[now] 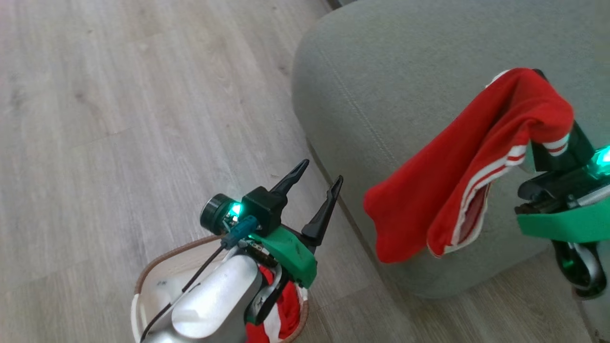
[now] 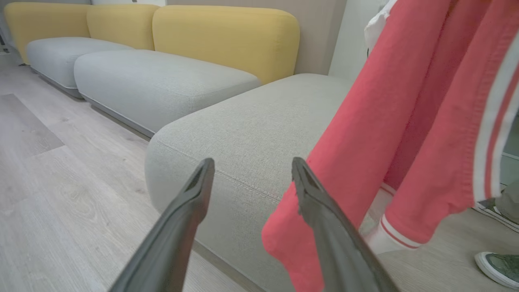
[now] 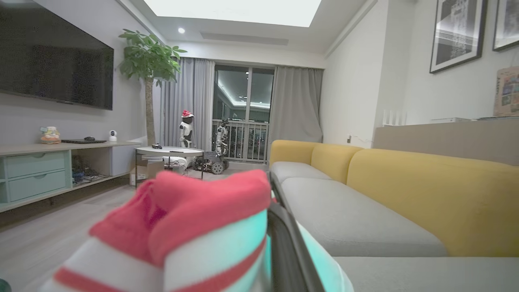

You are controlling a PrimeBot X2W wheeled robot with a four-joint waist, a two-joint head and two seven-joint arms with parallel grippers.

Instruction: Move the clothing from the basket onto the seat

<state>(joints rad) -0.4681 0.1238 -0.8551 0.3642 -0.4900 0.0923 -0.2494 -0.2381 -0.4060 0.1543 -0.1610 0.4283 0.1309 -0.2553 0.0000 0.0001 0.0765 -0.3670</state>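
**Red garment gripped over the seat, left fingers free**

The right arm's fingers (image 3: 286, 243) were clenched on a red garment with white stripes (image 1: 457, 181). The cloth was folded over them and hid all but one dark tip. From that grip the garment hung in two lengths over the near corner of the grey-green seat (image 1: 381, 71); whether its lower end touched the cushion could not be told.

The left arm's fingers (image 1: 324, 212) stood spread wide and held nothing, pointing at the seat's front edge from just left of it. Below that arm the basket (image 1: 157, 267) sat on the wood floor (image 1: 119, 119) near the seat's front, with more red and white clothing (image 1: 286, 309) inside. Beyond the seat ran further grey cushions with yellow backrests (image 2: 227, 36).
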